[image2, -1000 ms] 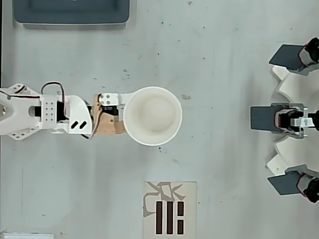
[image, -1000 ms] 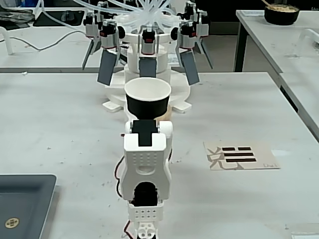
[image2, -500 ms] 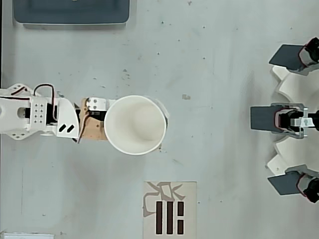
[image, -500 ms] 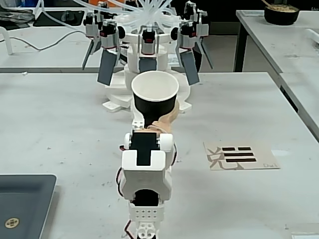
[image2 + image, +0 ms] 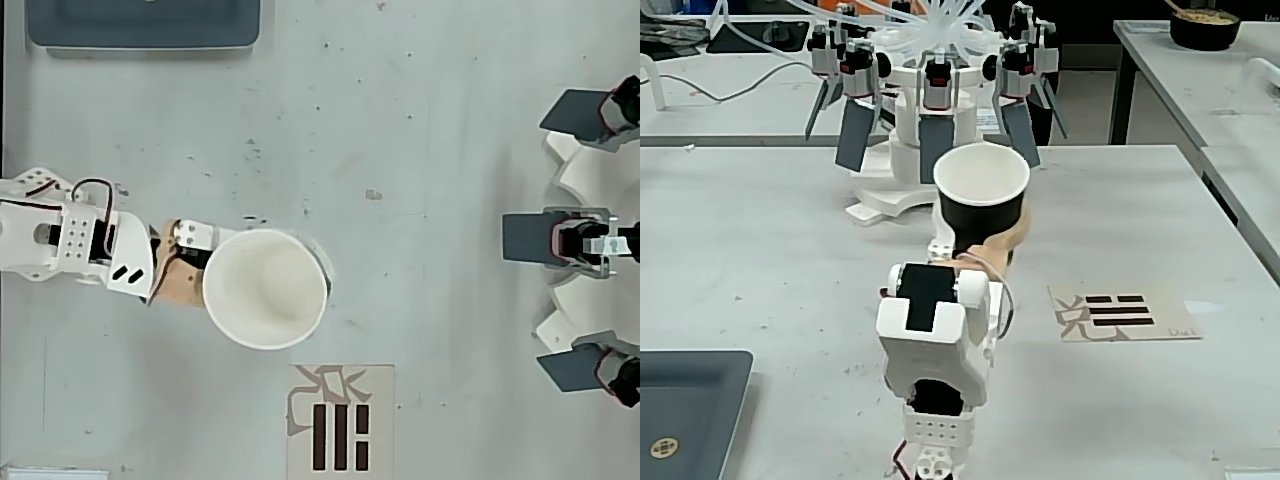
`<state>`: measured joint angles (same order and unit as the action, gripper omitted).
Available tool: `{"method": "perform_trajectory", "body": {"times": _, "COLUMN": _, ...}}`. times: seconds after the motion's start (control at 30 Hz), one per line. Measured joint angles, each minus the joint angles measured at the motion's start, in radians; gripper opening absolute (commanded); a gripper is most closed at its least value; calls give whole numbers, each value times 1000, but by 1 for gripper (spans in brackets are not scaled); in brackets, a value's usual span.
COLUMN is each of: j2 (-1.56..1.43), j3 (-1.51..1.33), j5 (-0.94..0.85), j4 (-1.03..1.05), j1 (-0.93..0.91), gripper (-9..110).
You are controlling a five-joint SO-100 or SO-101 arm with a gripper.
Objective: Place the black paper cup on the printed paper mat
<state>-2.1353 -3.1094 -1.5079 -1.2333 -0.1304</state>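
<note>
The pale grey speckled table [image 5: 760,240] fills both views and carries everything. At its far edge in the fixed view stands a white machine with dark flat paddles and clear tubes [image 5: 930,100]; the overhead view shows the same paddles along its right edge. A dark grey tray [image 5: 690,410] lies at the near left corner in the fixed view, well apart from the work.

The white jointed robot arm [image 5: 935,340] reaches away from the fixed camera up the middle of the table. Its gripper [image 5: 978,258], with tan-coloured fingers, is clenched round the lower wall of the tall black paper cup with a white inside and white rolled rim [image 5: 981,195]. The cup is upright with its mouth open to the ceiling, and it seems to be held clear of the table, probably so that it can be carried sideways without dragging or tipping. In the overhead view the cup's white mouth [image 5: 265,290] hides most of the gripper beneath it.

The small beige paper mat printed with black bars and a grey figure [image 5: 1123,313] lies flat and bare to the right of the arm in the fixed view. In the overhead view the mat [image 5: 340,420] sits just below the cup, near it. The cup is not yet over it, so the carry looks partway done.
</note>
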Motion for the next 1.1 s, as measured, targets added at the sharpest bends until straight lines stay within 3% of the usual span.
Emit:
{"method": "perform_trajectory", "body": {"times": 0.53, "j2": 249, "j3": 196, "j5": 0, "j4": 0, "j1": -232, "gripper": 3}}
{"method": "perform_trajectory", "body": {"times": 1.1, "j2": 572, "j3": 506, "j5": 14, "j4": -6, "j1": -357, "gripper": 4}}
